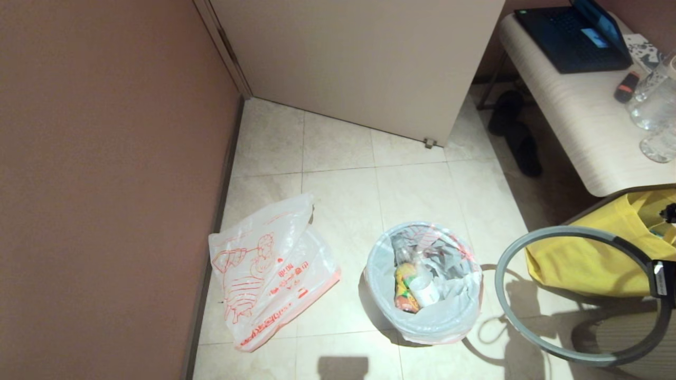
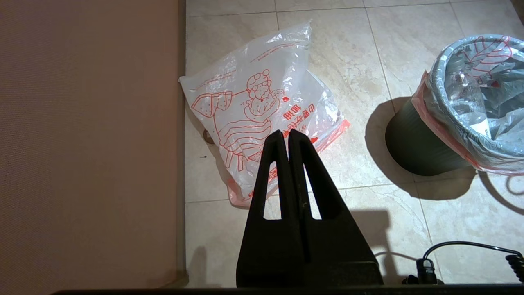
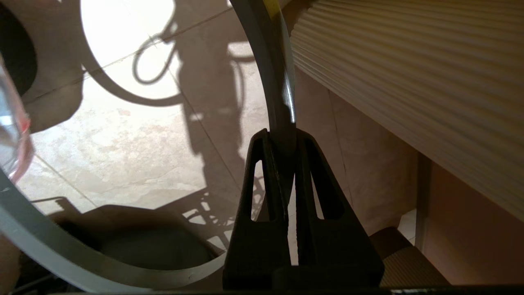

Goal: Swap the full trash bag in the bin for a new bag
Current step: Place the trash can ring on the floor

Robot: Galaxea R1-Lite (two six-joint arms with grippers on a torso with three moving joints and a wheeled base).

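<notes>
Now right claw [image 3: 286, 137] pinching grey hoop [image 1: 528, 327], lifted off bin [image 2: 413, 147]; left claw [image 2: 285, 135] pressed together, idle. Next: set hoop aside, pull full bag [image 1: 449, 311] out.

1. The head camera sits high and tilts down at the tiled floor. The wall fills its 9 o'clock side, the bin [image 1: 422, 282] lies just below centre, the new bag [image 1: 272, 272] toward 8 o'clock, and the grey hoop [image 1: 581, 295] at 4 o'clock.
2. The left wrist camera looks down past the left gripper [image 2: 285, 133] from closer in, with the new bag [image 2: 262, 110] near centre and the bin [image 2: 421, 143] at 3 o'clock. It shares both with the head view.
3. The right wrist camera hangs low, close behind the right gripper [image 3: 282, 139], facing the floor and the grey hoop [image 3: 270, 61], which the head view also shows.
</notes>
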